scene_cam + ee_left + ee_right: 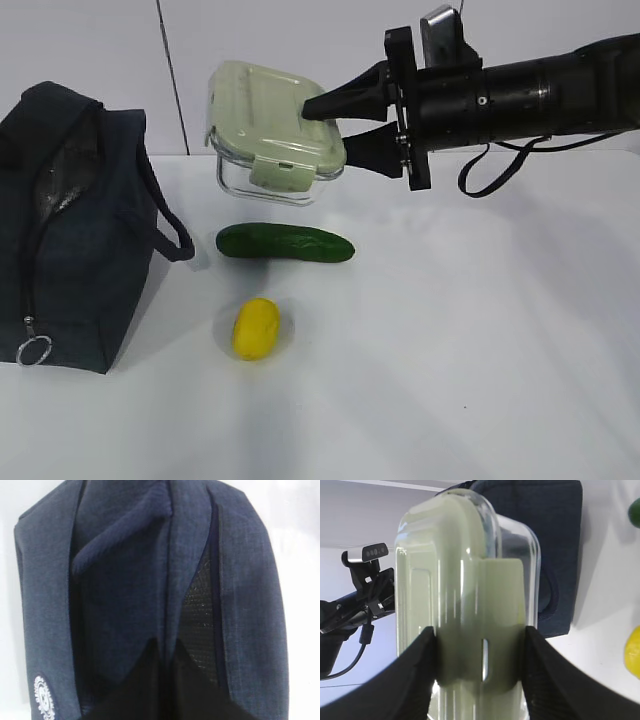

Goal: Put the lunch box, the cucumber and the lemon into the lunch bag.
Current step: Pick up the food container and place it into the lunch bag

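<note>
The right gripper [340, 125] has its jaws closed across the short end of the lunch box [275, 128], one on the pale green lid and one on the glass base, holding it tilted in the air above the cucumber [285, 243] and lemon [256, 328], to the right of the lunch bag [75, 230]. The left gripper sits close over the bag, its jaws shut, but whether they grip fabric cannot be told. Held only at one end, the smooth, heavy glass could pivot or slip, and it may snag on the bag's narrow, sagging opening.

Lunch box [277, 125] aloft; cucumber [285, 243], lemon [256, 328] beside bag [80, 240].
</note>
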